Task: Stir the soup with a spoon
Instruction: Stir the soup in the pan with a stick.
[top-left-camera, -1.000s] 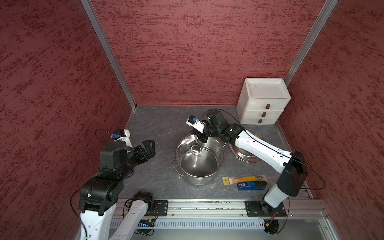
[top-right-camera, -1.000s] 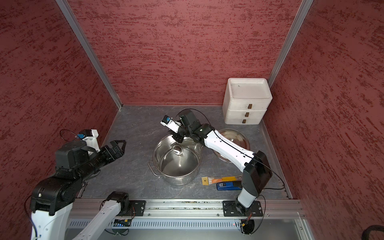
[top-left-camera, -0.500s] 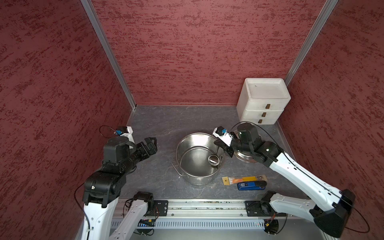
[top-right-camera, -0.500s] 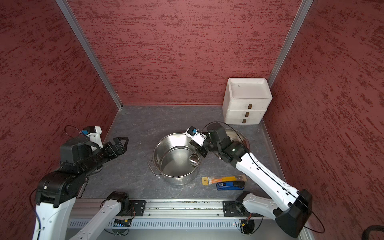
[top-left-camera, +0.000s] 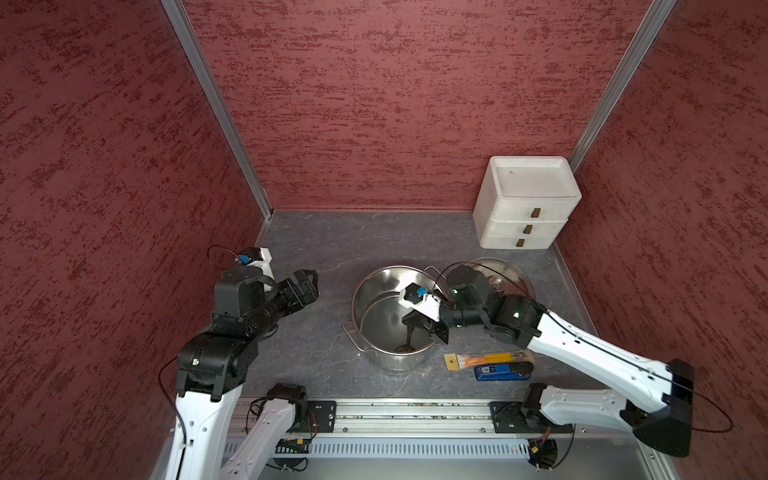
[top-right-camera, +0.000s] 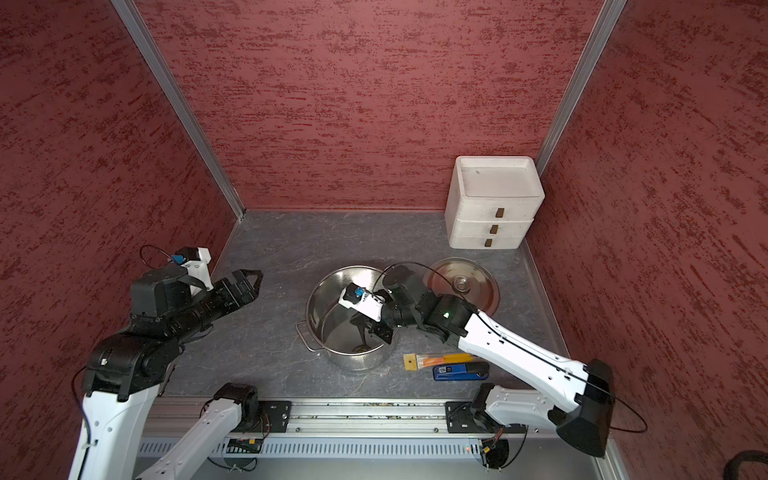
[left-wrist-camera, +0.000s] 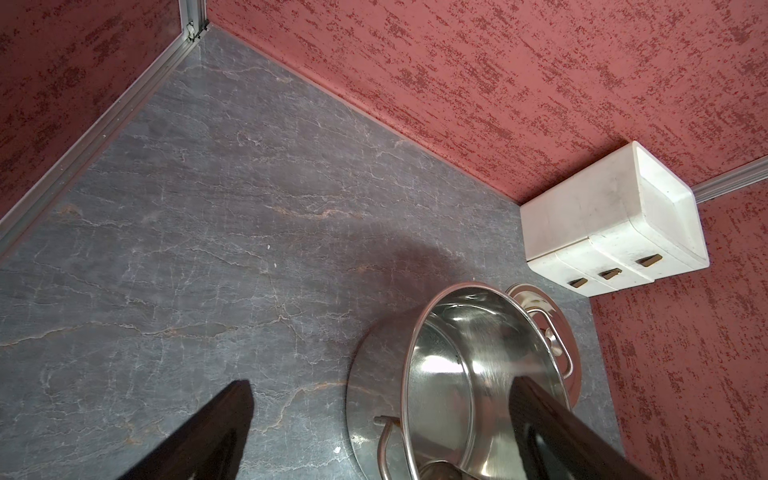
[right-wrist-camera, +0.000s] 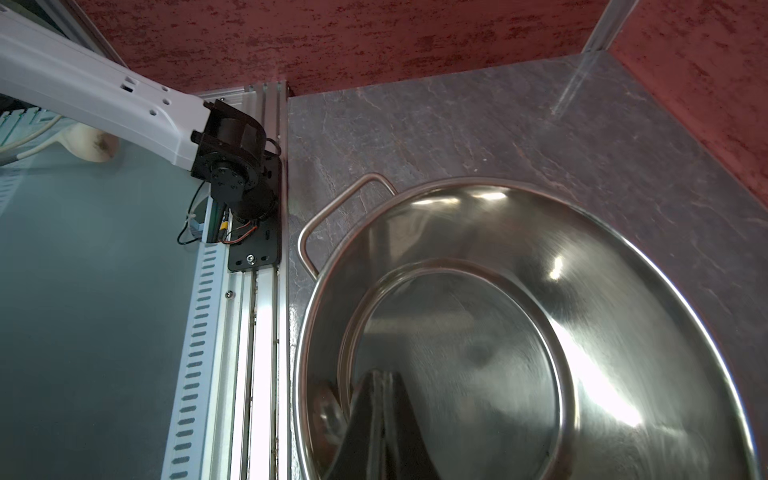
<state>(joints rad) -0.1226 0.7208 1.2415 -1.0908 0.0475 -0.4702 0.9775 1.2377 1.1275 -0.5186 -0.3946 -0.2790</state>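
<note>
L tool (top-left-camera: 311, 283) spread wide, R tool (right-wrist-camera: 381, 376) clamped.

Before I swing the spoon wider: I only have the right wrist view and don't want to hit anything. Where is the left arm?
Observer: The left gripper hangs open above the table, off to the left of the pot and apart from its rim.
Operator: Anything lying near the pot that I can't see?
Observer: A lid lies flat on the table beside the pot, on its right.
Operator: And toward the robot's base?
Observer: An orange packaged tool and a blue gadget lie side by side on the table, in front of the pot's right side and apart from it.
</note>
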